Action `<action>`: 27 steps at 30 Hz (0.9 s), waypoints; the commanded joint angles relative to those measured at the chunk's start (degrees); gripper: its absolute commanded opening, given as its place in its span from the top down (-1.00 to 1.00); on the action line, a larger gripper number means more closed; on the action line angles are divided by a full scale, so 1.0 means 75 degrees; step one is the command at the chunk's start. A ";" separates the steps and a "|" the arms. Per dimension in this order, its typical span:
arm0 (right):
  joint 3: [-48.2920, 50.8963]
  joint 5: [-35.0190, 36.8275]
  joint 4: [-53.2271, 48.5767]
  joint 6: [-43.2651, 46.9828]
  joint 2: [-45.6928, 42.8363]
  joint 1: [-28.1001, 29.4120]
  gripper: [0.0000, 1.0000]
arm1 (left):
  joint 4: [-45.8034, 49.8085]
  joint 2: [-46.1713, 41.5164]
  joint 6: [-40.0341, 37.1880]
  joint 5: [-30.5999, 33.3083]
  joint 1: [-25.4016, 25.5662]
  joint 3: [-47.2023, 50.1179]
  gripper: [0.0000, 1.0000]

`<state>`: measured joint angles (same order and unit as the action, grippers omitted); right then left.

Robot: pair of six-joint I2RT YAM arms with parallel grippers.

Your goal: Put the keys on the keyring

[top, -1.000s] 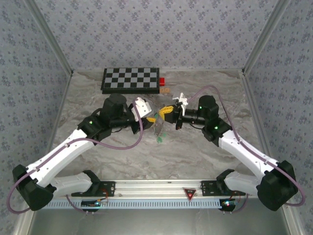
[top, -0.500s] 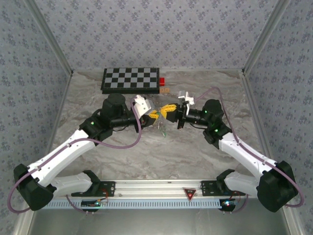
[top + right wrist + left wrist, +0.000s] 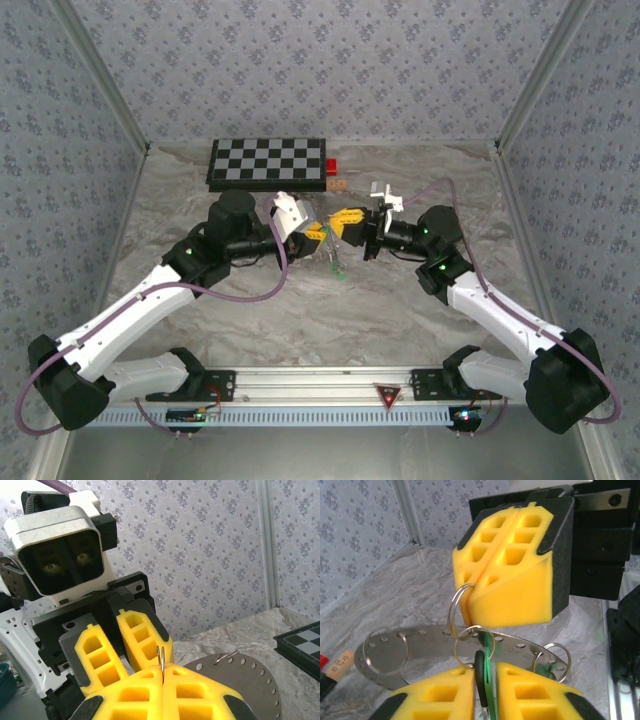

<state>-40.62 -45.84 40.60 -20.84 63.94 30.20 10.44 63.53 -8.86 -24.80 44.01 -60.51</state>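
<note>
Left pincer [image 3: 482,676] newly narrowed, grasping green key [image 3: 480,664] beside keyring [image 3: 427,642]. Right pincer [image 3: 469,591] clenched on split ring [image 3: 454,611] just above keyring. Arms drawn closer: threading imminent.

Above the middle of the bench [image 3: 400,300], the left tool [image 3: 312,234] and the right tool [image 3: 347,222] meet tip to tip, their yellow pads close together. A green key [image 3: 338,265] hangs just below them. At the back lie a chessboard [image 3: 268,164], a red block [image 3: 331,167] and a tan piece [image 3: 339,184].
</note>
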 commanded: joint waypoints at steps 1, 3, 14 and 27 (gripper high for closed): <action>0.0100 0.0214 0.0481 -0.0095 -0.0112 -0.0106 1.00 | -0.0114 -0.0201 0.0349 0.0163 -0.0073 -0.0009 0.56; 0.0120 0.0242 0.0458 -0.0086 -0.0100 -0.0158 1.00 | -0.0179 -0.0274 0.0551 0.0132 -0.0221 -0.0035 0.50; 0.0062 -0.0072 0.0382 -0.0034 0.0042 -0.0182 1.00 | -0.1022 -0.0287 0.1577 -0.1016 -0.0783 -0.0074 0.34; -0.0200 -0.0355 0.0388 -0.0093 0.0194 0.0008 1.00 | -0.1442 0.0108 0.1872 -0.1464 -0.0783 -0.0081 0.37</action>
<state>-39.68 -47.40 40.97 -21.04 65.67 30.02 1.41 64.16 4.62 -34.15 38.24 -60.18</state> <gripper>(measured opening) 0.045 0.315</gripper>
